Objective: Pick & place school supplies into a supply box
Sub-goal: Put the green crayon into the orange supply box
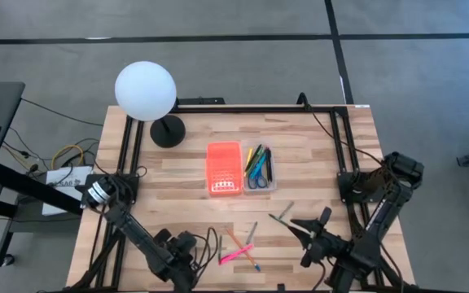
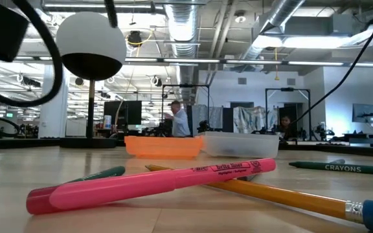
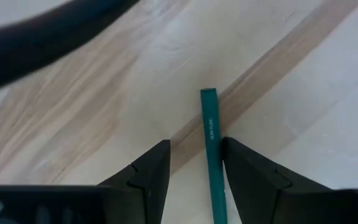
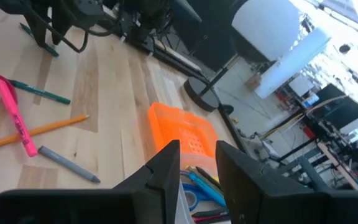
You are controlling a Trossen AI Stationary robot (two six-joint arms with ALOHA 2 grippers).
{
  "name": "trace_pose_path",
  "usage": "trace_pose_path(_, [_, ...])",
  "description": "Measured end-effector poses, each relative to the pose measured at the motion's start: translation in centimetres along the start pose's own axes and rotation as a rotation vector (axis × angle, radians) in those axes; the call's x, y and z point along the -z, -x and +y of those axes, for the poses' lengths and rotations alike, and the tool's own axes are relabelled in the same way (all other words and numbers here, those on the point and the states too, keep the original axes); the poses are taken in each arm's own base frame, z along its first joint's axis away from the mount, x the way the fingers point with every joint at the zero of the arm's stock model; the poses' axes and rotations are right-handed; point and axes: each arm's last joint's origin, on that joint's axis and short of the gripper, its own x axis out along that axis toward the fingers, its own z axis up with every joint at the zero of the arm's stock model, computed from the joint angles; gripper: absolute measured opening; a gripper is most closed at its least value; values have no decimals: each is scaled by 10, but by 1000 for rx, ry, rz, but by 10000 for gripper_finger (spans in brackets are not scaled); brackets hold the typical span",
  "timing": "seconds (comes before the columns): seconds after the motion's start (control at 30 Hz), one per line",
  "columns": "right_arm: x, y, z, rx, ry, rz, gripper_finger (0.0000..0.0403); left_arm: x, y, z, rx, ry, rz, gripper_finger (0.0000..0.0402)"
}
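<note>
High view: the supply box (image 1: 259, 169) sits mid-worktop (image 1: 316, 163), beyond both sets of fingers.

Low view: a pink highlighter (image 2: 154, 184) crosses a pencil (image 2: 271, 193).

Left wrist view: the left fingers (image 3: 194, 168), released, straddle a green crayon (image 3: 211, 149).

Right wrist view: the right fingers (image 4: 197, 163) hang parted and empty, with the orange lid (image 4: 182, 134) beyond them.

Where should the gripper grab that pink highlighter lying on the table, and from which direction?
Grip the pink highlighter around mid-barrel, coming straight down from above with the fingers across its narrow width. It lies flat on the table, crossing over the yellow pencil, so its round barrel may roll. I'd take it slightly away from that crossing, so the fingers close on the highlighter alone.
</note>
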Motion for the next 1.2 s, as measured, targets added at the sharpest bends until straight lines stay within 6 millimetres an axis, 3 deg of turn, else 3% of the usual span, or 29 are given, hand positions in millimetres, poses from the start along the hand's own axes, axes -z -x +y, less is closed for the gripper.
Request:
trace_pose_path(0.27, [0, -8, -1, -8, -8, 56, 97, -14, -2, -2, 13, -63, 74, 138])
trace_pose_path(0.7, [0, -10, -1, -6, -8, 59, 97, -17, -2, -4, 36, -130, 53, 17])
trace_pose_path(1.0, [0, -10, -1, -6, -7, 60, 97, -17, -2, -5, 44, -313, -42, 29])
trace_pose_path(1.2, [0, -10, -1, -6, -7, 60, 97, -19, -3, -3, 1, -273, -133, 30])
